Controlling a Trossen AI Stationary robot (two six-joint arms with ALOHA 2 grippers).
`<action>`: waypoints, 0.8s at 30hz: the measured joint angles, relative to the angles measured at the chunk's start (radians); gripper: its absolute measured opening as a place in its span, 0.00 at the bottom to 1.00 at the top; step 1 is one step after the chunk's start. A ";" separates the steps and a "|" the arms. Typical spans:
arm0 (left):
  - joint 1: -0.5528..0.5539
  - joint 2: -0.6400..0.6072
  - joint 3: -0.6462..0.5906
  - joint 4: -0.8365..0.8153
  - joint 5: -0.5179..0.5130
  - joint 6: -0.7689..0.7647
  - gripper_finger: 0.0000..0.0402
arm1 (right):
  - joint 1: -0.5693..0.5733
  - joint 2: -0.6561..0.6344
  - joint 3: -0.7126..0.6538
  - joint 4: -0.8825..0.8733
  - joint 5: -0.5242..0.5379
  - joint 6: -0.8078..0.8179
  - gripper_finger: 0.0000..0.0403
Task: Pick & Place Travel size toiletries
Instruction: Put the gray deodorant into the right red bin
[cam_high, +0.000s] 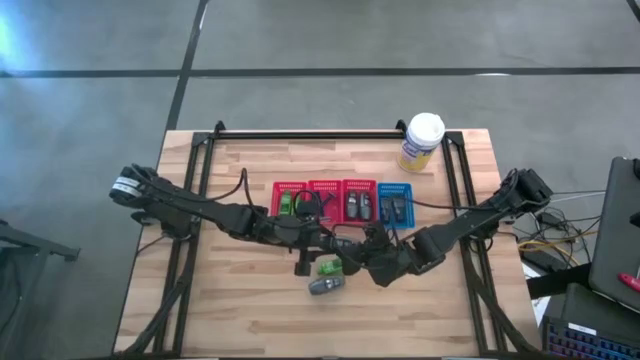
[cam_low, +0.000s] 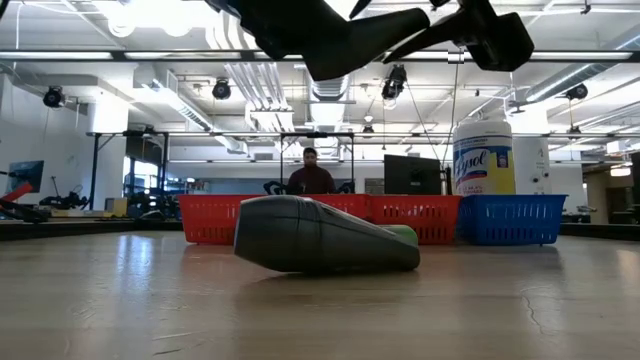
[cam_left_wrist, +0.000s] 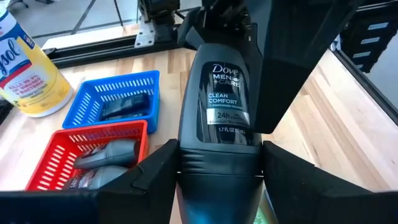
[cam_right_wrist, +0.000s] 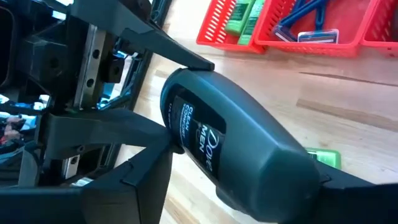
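Note:
A dark grey Dove tube (cam_left_wrist: 221, 93) hangs in the air above the middle of the table, between my two grippers. My left gripper (cam_left_wrist: 219, 167) comes from the table's left and is shut on one end. My right gripper (cam_right_wrist: 249, 186) comes from the right and is shut on the other end. Below them, a second grey tube (cam_high: 325, 286) and a green bottle (cam_high: 328, 267) lie flat on the wood. More tubes lie in a red basket (cam_high: 358, 200) and a blue basket (cam_high: 393, 203), and green bottles lie in another red basket (cam_high: 290, 200). My left gripper pinches the tube's wide cap end (cam_left_wrist: 217, 155) between its two fingers (cam_left_wrist: 155, 171), one on each side. The fingers come from the table's left, slanting a little down, and lie along the tube. The tube is lifted clear of the table. My right gripper pinches the opposite end, next to the Dove name (cam_right_wrist: 273, 168), between its two fingers (cam_right_wrist: 143, 168). The fingers come from the table's right, slanting down, and lie along the tube. The tube spans the gap between both grippers.
A row of three red baskets and one blue one stands across the table's middle. A yellow canister (cam_high: 422, 140) with a white lid stands at the far right. A person (cam_low: 312, 172) sits far behind the table.

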 joint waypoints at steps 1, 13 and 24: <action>0.002 0.000 0.000 0.000 0.000 0.000 0.52 | 0.000 0.000 -0.001 0.000 0.001 0.000 0.54; 0.004 0.000 0.000 -0.020 0.025 -0.003 0.52 | -0.010 -0.006 0.001 -0.005 0.021 -0.020 0.44; 0.002 0.001 -0.002 -0.045 0.062 -0.014 0.49 | -0.033 -0.006 -0.006 -0.006 0.028 -0.043 0.54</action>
